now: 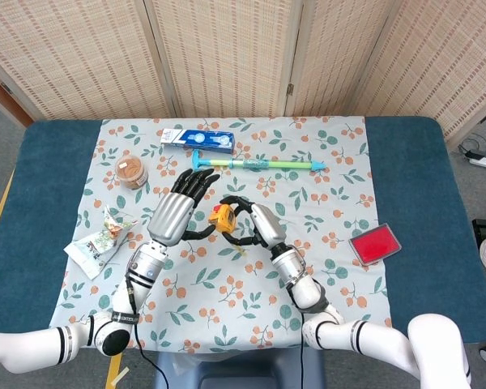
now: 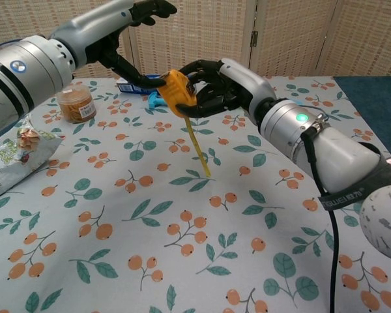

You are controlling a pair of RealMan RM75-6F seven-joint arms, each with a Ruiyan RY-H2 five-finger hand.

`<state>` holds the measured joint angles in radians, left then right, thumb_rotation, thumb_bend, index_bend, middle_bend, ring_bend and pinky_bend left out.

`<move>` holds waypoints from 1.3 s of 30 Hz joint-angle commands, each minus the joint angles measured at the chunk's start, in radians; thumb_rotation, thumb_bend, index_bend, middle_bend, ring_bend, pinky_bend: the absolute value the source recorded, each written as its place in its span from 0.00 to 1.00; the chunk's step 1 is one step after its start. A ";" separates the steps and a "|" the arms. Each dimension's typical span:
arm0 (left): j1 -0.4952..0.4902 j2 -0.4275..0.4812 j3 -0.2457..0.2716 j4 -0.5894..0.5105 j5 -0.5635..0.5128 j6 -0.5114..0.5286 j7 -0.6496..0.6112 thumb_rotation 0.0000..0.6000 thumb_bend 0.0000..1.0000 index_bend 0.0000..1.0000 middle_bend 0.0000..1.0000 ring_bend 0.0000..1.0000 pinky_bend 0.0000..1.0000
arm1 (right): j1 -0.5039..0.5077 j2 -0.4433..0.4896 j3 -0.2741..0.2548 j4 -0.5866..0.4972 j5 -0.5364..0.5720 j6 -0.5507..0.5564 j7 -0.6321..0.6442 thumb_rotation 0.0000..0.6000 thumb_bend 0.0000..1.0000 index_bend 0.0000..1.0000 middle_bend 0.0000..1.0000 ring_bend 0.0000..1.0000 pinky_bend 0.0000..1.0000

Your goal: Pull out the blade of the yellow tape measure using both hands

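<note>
Tape measure [image 2: 176, 91] held by right hand [image 2: 212, 85], left hand [image 2: 127, 39] touching — blade [image 2: 199, 151] out.

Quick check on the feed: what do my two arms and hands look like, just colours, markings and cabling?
Both arms are glossy white with silver metal sections and black ring joints. The left hand and the right hand have silver backs and black fingers. A round blue-and-white logo sits on the left forearm; black lettering circles it near the elbow. The right forearm carries a lit green dot, a black cable and a dark lettered band.
</note>
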<state>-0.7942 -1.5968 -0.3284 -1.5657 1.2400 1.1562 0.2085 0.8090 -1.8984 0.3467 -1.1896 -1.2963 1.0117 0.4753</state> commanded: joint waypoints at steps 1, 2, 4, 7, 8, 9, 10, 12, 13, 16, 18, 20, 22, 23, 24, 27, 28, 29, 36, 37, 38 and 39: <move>0.000 -0.005 0.001 0.004 0.005 0.006 -0.008 1.00 0.53 0.16 0.10 0.11 0.00 | -0.001 -0.001 0.000 0.001 0.002 0.000 -0.002 1.00 0.49 0.51 0.48 0.42 0.29; 0.000 -0.007 0.003 0.007 0.007 0.008 -0.012 1.00 0.55 0.17 0.11 0.12 0.00 | -0.001 -0.002 0.000 0.001 0.002 0.000 -0.003 1.00 0.49 0.51 0.48 0.42 0.29; -0.001 -0.010 0.004 0.011 0.009 0.009 -0.017 1.00 0.59 0.19 0.12 0.12 0.00 | 0.000 -0.003 0.001 0.002 0.004 -0.001 -0.004 1.00 0.49 0.51 0.48 0.42 0.29; 0.000 -0.015 0.003 0.016 0.010 0.015 -0.027 1.00 0.65 0.21 0.13 0.13 0.00 | 0.000 -0.004 0.003 0.005 0.008 -0.001 -0.008 1.00 0.49 0.51 0.48 0.42 0.29; 0.000 -0.018 0.001 0.019 0.012 0.020 -0.030 1.00 0.67 0.22 0.13 0.13 0.00 | 0.001 -0.005 0.004 0.006 0.010 -0.002 -0.009 1.00 0.49 0.51 0.48 0.42 0.29; 0.000 -0.020 0.001 0.021 0.013 0.023 -0.032 1.00 0.68 0.23 0.13 0.13 0.00 | 0.001 -0.006 0.005 0.007 0.011 -0.002 -0.010 1.00 0.49 0.51 0.48 0.42 0.29; 0.000 -0.022 0.001 0.023 0.013 0.024 -0.035 1.00 0.70 0.24 0.14 0.14 0.00 | 0.001 -0.007 0.006 0.009 0.013 -0.003 -0.011 1.00 0.49 0.51 0.48 0.42 0.29; 0.000 -0.027 0.001 0.028 0.015 0.028 -0.042 1.00 0.73 0.26 0.15 0.14 0.00 | 0.002 -0.010 0.008 0.012 0.018 -0.005 -0.013 1.00 0.49 0.51 0.48 0.42 0.29; 0.001 -0.029 0.002 0.030 0.015 0.029 -0.044 1.00 0.75 0.27 0.15 0.15 0.00 | 0.002 -0.011 0.009 0.014 0.019 -0.005 -0.015 1.00 0.49 0.51 0.48 0.42 0.29; 0.000 -0.038 0.003 0.038 0.016 0.032 -0.050 1.00 0.78 0.30 0.16 0.15 0.00 | 0.005 -0.014 0.014 0.017 0.027 -0.009 -0.019 1.00 0.49 0.51 0.48 0.42 0.29; -0.001 -0.046 0.004 0.048 0.018 0.035 -0.053 1.00 0.79 0.32 0.17 0.16 0.01 | 0.006 -0.015 0.017 0.018 0.032 -0.012 -0.024 1.00 0.49 0.51 0.48 0.42 0.29; -0.002 -0.052 0.005 0.057 0.019 0.034 -0.057 1.00 0.81 0.34 0.17 0.17 0.01 | 0.007 -0.016 0.019 0.019 0.036 -0.015 -0.027 1.00 0.49 0.51 0.48 0.42 0.29; -0.004 -0.053 0.006 0.062 0.022 0.033 -0.060 1.00 0.82 0.36 0.18 0.17 0.01 | 0.007 -0.015 0.021 0.019 0.038 -0.016 -0.029 1.00 0.49 0.51 0.48 0.42 0.29; -0.004 -0.053 0.006 0.064 0.024 0.033 -0.062 1.00 0.82 0.37 0.18 0.17 0.01 | 0.007 -0.015 0.022 0.020 0.040 -0.016 -0.029 1.00 0.49 0.51 0.48 0.42 0.29; -0.004 -0.053 0.006 0.065 0.025 0.034 -0.063 1.00 0.82 0.38 0.18 0.18 0.01 | 0.007 -0.015 0.022 0.021 0.041 -0.017 -0.030 1.00 0.49 0.51 0.48 0.42 0.29; -0.005 -0.054 0.006 0.069 0.031 0.038 -0.065 1.00 0.83 0.44 0.19 0.18 0.01 | 0.006 -0.015 0.023 0.023 0.043 -0.019 -0.030 1.00 0.49 0.51 0.48 0.42 0.29; -0.005 -0.054 0.006 0.071 0.033 0.039 -0.065 1.00 0.83 0.46 0.19 0.18 0.02 | 0.006 -0.015 0.023 0.024 0.045 -0.021 -0.030 1.00 0.49 0.51 0.48 0.42 0.29; -0.005 -0.054 0.007 0.072 0.034 0.040 -0.065 1.00 0.84 0.47 0.20 0.18 0.02 | 0.006 -0.014 0.022 0.025 0.045 -0.022 -0.031 1.00 0.49 0.51 0.48 0.42 0.29; -0.001 -0.058 0.006 0.082 0.033 0.045 -0.076 1.00 0.85 0.56 0.21 0.19 0.03 | 0.002 -0.003 0.015 0.023 0.045 -0.029 -0.038 1.00 0.49 0.51 0.48 0.42 0.29; 0.001 -0.060 0.005 0.084 0.033 0.048 -0.081 1.00 0.85 0.57 0.22 0.20 0.04 | 0.000 0.001 0.013 0.022 0.042 -0.028 -0.040 1.00 0.49 0.51 0.48 0.42 0.29; 0.002 -0.061 0.005 0.086 0.034 0.050 -0.087 1.00 0.84 0.57 0.23 0.20 0.04 | -0.001 0.004 0.011 0.022 0.040 -0.028 -0.044 1.00 0.49 0.51 0.48 0.42 0.29; 0.004 -0.061 0.004 0.089 0.035 0.052 -0.093 1.00 0.84 0.57 0.23 0.21 0.04 | -0.003 0.008 0.009 0.020 0.039 -0.028 -0.046 1.00 0.49 0.51 0.48 0.42 0.29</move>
<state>-0.7924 -1.6570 -0.3234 -1.4794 1.2739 1.2059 0.1199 0.8075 -1.8920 0.3571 -1.1684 -1.2560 0.9833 0.4314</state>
